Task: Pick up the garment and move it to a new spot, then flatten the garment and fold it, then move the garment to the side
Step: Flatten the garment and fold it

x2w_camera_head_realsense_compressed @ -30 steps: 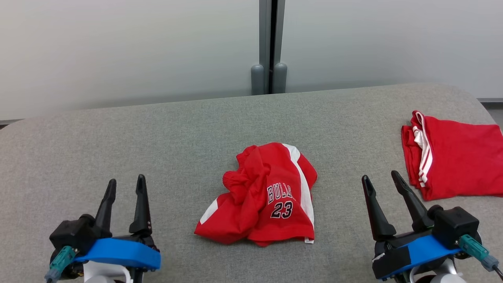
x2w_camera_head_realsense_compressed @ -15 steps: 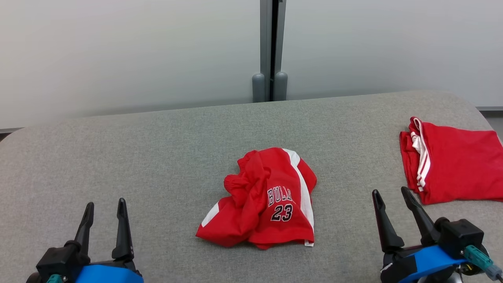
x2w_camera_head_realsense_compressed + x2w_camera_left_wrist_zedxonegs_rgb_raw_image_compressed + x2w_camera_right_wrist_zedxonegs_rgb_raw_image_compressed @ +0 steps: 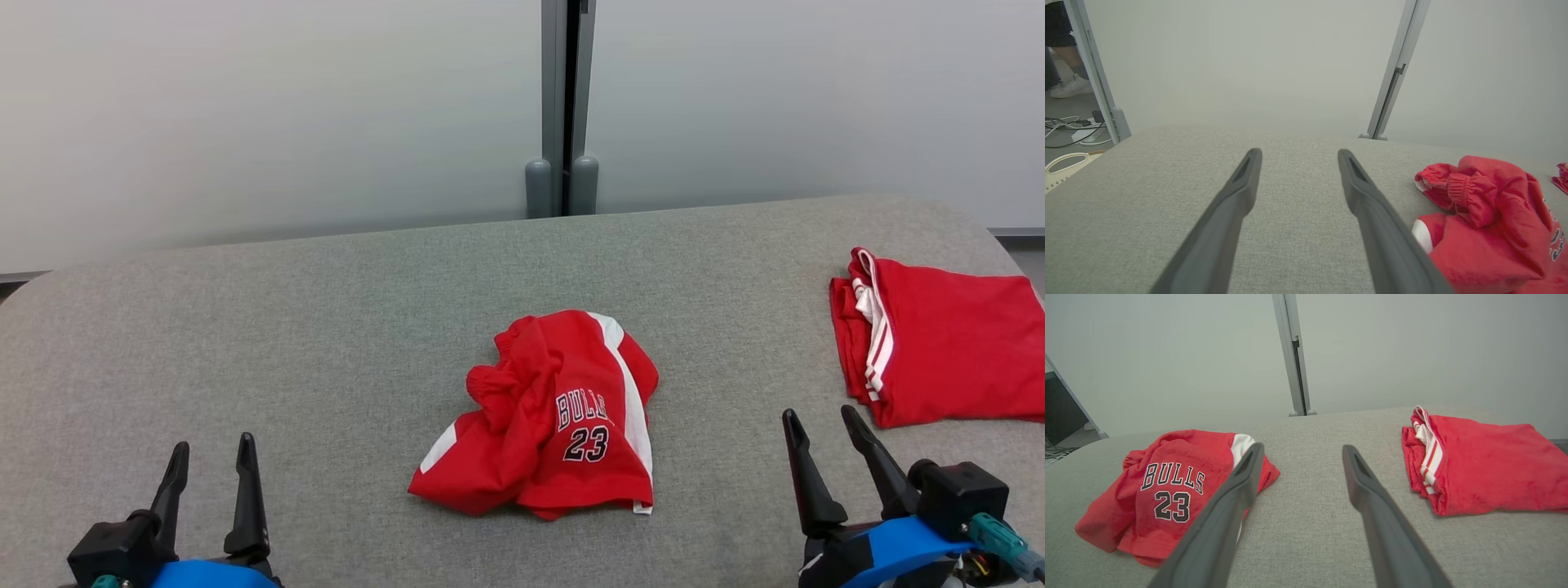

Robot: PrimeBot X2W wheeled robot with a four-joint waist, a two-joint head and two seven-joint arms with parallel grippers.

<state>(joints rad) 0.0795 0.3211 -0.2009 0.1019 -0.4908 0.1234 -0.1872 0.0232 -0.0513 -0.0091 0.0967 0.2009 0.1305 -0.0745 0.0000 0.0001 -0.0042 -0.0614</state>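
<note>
The left gripper (image 3: 212,445) and right gripper (image 3: 819,413) are held wide apart and empty over the grey table (image 3: 286,327). The crumpled red garment (image 3: 555,416) is found between them, slightly ahead. A folded red cloth (image 3: 947,335) is seen beyond the right gripper, to its outer side.

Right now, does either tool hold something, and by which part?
Nothing is held: left tool and right tool stand open, apart from the crumpled garment.

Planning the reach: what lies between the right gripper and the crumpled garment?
Nothing but bare grey fabric surface separates the right gripper from the crumpled garment, per the head view.
</note>
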